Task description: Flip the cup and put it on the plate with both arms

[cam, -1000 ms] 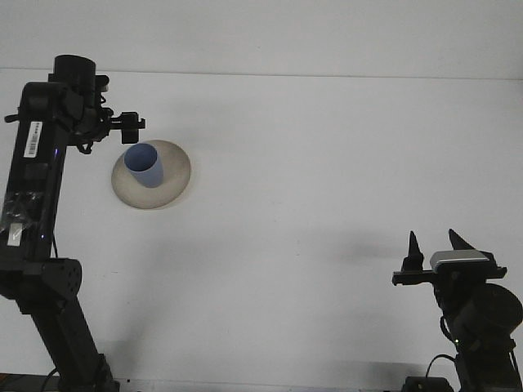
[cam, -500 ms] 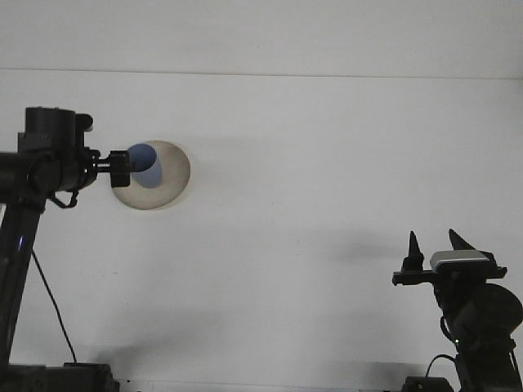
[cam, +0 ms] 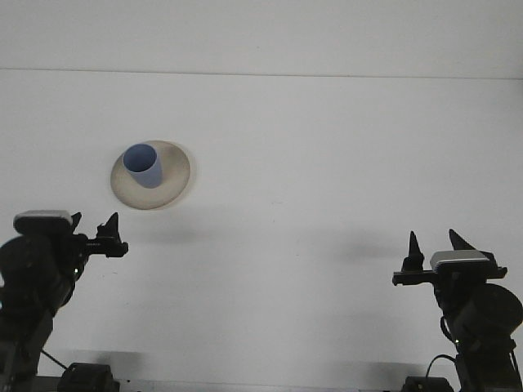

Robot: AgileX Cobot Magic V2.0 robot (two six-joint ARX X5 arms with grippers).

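Standing upright on the plate (cam: 173,189): a small blue cup (cam: 144,165), mouth facing up, sitting a little left of the plate's middle. Lying flat on the white desk (cam: 327,163), toward its far left: the round, shallow, beige plate, carrying only the cup.

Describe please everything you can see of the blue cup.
The blue cup is a plain, handleless tumbler, looking like matte plastic. It stands with its open mouth facing up, on the beige plate, a little left of the plate's centre. Only the plate touches it; both grippers are away from it, near the table's front edge.
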